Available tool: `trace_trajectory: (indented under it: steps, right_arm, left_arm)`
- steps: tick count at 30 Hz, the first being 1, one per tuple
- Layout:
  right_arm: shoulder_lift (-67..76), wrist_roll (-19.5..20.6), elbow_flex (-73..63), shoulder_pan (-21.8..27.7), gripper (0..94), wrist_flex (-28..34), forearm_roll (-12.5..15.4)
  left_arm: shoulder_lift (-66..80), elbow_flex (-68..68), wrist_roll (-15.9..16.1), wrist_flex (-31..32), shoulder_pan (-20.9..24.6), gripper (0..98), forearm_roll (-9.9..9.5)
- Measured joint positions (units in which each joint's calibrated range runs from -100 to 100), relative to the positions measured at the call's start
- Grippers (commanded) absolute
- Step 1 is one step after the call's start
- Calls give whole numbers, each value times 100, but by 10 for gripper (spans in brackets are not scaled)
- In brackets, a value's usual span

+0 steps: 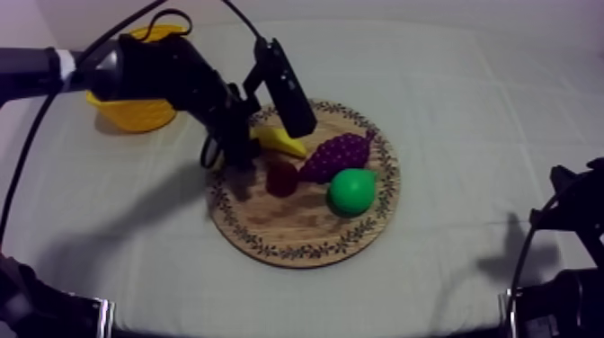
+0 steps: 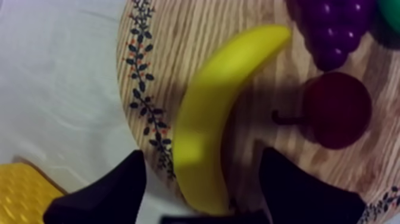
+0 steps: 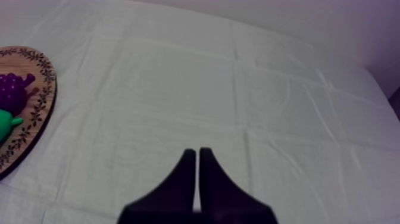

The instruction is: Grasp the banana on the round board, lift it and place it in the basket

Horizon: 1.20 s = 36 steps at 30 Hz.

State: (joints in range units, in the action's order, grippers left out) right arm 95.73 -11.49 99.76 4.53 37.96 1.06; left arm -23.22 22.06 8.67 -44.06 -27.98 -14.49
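The left gripper (image 2: 202, 155) hangs over the wooden board (image 2: 178, 36), fingers spread wide on either side of the banana (image 2: 220, 113) (which lies flat near the patterned rim), grasping nothing. The yellow basket (image 1: 139, 108) stands just beyond. The right gripper (image 3: 197, 152) is clenched over bare cloth.

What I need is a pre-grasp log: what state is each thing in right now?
left gripper, open, fingers either side of the banana.
right gripper, shut on nothing.
banana, lying on the wooden board, not gripped.
wooden board, lying flat.
grapes, resting on the board.
pear, resting on the board.
small red fruit, resting on the board.
yellow basket, upright, off the board.
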Motion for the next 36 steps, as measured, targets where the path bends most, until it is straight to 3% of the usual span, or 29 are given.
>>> trace_trajectory:
  steps: [11,23,36]
  right_arm:
    - [0,0,0,0,3,0,0]
    - [0,0,0,0,3,0,0]
    - [0,0,0,0,3,0,0]
  left_arm:
    - [-544,-733,69,-440,109,615,157]
    - [-774,-731,-208,-345,-67,283,-141]
    - [-572,-705,-626,-619,-55,207,-428]
